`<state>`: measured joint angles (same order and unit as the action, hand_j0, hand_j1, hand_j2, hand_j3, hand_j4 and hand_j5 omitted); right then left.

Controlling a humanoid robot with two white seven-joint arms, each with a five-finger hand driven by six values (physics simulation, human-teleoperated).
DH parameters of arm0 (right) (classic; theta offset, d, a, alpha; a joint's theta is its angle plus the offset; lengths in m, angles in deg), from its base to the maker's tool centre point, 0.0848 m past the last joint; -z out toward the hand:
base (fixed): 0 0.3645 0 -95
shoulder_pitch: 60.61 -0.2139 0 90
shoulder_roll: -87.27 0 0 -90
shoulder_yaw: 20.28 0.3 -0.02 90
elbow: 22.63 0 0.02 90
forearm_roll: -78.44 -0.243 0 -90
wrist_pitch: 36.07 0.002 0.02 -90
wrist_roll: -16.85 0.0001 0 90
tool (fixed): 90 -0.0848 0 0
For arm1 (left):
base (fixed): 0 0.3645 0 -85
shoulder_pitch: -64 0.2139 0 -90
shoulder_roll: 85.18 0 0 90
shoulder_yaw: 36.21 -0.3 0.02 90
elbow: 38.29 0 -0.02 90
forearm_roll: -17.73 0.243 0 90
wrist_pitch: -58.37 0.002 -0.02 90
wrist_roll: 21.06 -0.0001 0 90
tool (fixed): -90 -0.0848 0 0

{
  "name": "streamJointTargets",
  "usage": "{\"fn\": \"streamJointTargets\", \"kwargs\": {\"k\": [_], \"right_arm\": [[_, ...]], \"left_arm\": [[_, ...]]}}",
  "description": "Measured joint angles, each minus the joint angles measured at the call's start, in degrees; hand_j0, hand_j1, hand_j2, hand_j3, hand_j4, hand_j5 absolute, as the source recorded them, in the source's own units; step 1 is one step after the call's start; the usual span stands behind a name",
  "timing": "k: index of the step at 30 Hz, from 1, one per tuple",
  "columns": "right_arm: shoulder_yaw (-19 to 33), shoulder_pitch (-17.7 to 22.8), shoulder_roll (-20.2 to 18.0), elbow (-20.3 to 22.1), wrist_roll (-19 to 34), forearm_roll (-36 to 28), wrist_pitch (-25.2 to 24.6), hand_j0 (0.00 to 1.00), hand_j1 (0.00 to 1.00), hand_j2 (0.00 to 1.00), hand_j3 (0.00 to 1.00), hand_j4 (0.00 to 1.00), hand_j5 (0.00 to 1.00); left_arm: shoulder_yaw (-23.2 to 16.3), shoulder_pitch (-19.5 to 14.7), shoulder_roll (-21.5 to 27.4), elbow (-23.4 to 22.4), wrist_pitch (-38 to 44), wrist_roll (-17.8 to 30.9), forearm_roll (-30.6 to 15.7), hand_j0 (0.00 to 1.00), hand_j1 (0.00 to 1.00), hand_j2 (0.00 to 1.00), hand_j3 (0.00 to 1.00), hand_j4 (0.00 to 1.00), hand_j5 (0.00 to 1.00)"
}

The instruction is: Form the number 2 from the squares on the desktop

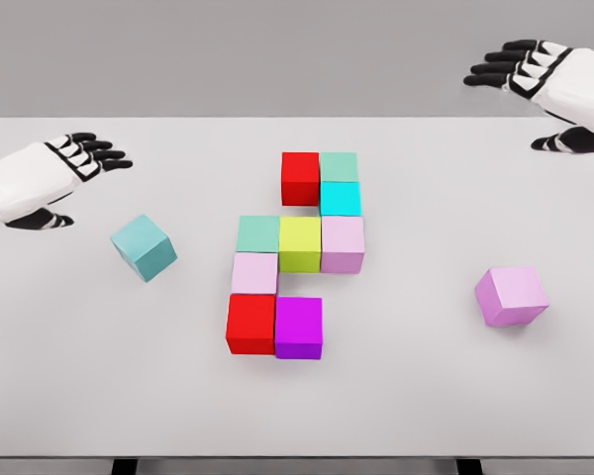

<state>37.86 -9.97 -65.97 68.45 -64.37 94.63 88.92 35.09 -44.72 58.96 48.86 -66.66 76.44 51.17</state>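
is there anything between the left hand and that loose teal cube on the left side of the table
Nothing visible is in the way. The left hand hovers open just up and left of the teal cube, with only bare table around them. The assembled blocks sit well off to the cube's right.

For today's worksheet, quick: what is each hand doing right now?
Left hand: open, holding nothing, left of the teal cube.
Right hand: open, holding nothing, at the far right.

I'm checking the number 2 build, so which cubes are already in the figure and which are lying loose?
In the figure: two red cubes, two green cubes, cyan cube, yellow-green cube, two pink cubes, magenta cube.
Loose: teal cube at left, pink cube at right.
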Motion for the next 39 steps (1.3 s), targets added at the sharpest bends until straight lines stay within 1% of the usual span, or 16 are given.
{"fn": "streamJointTargets", "kwargs": {"k": [1,2,5,7,10,12,15,16,18,21,22,23,24,26,31,39], "right_arm": [[-3.3,-2.5,-1.7,-0.6,0.1,0.9,0.0,1.00,1.00,1.00,1.00,1.00,1.00],[-6.2,-3.4,-3.1,-1.3,0.2,2.1,0.0,1.00,1.00,1.00,1.00,1.00,1.00],[-11.3,-4.0,-5.6,-2.6,0.5,7.3,0.1,1.00,1.00,1.00,1.00,1.00,1.00],[-13.9,-4.2,-6.3,-2.8,0.5,11.2,0.1,1.00,1.00,1.00,1.00,1.00,1.00],[-17.3,-4.2,-6.8,-2.7,0.8,15.0,0.1,1.00,1.00,1.00,1.00,1.00,1.00],[-19.2,-4.2,-7.0,-2.0,2.3,16.8,0.1,1.00,1.00,1.00,1.00,1.00,1.00],[-20.9,-4.3,-8.2,1.0,4.4,18.8,0.1,1.00,1.00,1.00,1.00,1.00,1.00],[-21.7,-5.2,-8.5,1.8,4.7,19.4,0.1,1.00,1.00,1.00,1.00,1.00,1.00],[-24.5,-9.5,-9.0,2.8,5.1,19.8,0.1,1.00,1.00,1.00,1.00,1.00,1.00],[-28.9,-11.0,-9.3,3.5,5.4,20.1,0.1,1.00,1.00,1.00,1.00,1.00,1.00],[-30.1,-12.2,-9.3,3.6,5.5,20.2,0.1,1.00,1.00,1.00,1.00,1.00,1.00],[-31.5,-12.9,-9.4,3.8,5.5,20.2,0.1,1.00,1.00,1.00,1.00,1.00,1.00],[-33.1,-14.1,-9.4,4.0,5.5,20.3,0.1,1.00,1.00,1.00,1.00,1.00,1.00],[-35.8,-14.7,-9.5,4.4,5.5,20.3,0.1,1.00,1.00,1.00,1.00,1.00,1.00],[-38.9,-14.7,-9.5,4.9,5.5,20.2,0.1,1.00,1.00,1.00,1.00,1.00,1.00],[-40.1,-14.6,-9.5,5.7,5.6,20.4,0.1,1.00,1.00,1.00,1.00,1.00,1.00]], "left_arm": [[-0.4,0.0,0.7,0.0,0.0,0.0,0.1,1.00,1.00,1.00,1.00,1.00,1.00],[-0.7,0.0,1.4,0.1,0.0,0.0,0.1,1.00,1.00,1.00,1.00,1.00,1.00],[-2.5,-0.8,3.0,0.1,0.0,-0.1,-0.2,1.00,1.00,1.00,1.00,1.00,1.00],[-3.8,-1.0,3.6,0.1,0.0,-0.1,-0.3,1.00,1.00,1.00,1.00,1.00,1.00],[-5.0,-1.3,3.6,-0.2,0.0,-0.1,-0.3,1.00,1.00,1.00,1.00,1.00,1.00],[-6.6,-3.3,3.6,-0.4,0.0,-0.1,-0.3,1.00,1.00,1.00,1.00,1.00,1.00],[-10.1,-6.1,3.5,-1.0,0.0,-0.1,-0.2,1.00,1.00,1.00,1.00,1.00,1.00],[-11.2,-6.8,3.6,-1.2,0.0,-0.1,-0.3,1.00,1.00,1.00,1.00,1.00,1.00],[-13.5,-8.5,3.6,-1.5,0.0,-0.1,-0.2,1.00,1.00,1.00,1.00,1.00,1.00],[-16.9,-10.9,3.6,-1.9,0.0,-0.3,-0.3,1.00,1.00,1.00,1.00,1.00,1.00],[-17.9,-11.5,3.6,-2.2,0.0,-0.3,-0.4,1.00,1.00,1.00,1.00,1.00,1.00],[-18.7,-11.6,3.6,-2.5,0.0,-0.4,-0.7,1.00,1.00,1.00,1.00,1.00,1.00],[-19.4,-11.9,3.6,-2.8,0.0,-0.4,-1.2,1.00,1.00,1.00,1.00,1.00,1.00],[-20.9,-13.4,3.6,-3.5,0.0,-0.5,-2.5,1.00,1.00,1.00,1.00,1.00,1.00],[-24.9,-15.9,3.8,-4.5,0.0,-0.6,-5.9,1.00,1.00,1.00,1.00,1.00,1.00],[-30.1,-17.6,3.9,-5.7,0.0,-0.7,-9.1,1.00,1.00,1.00,1.00,1.00,1.00]]}}
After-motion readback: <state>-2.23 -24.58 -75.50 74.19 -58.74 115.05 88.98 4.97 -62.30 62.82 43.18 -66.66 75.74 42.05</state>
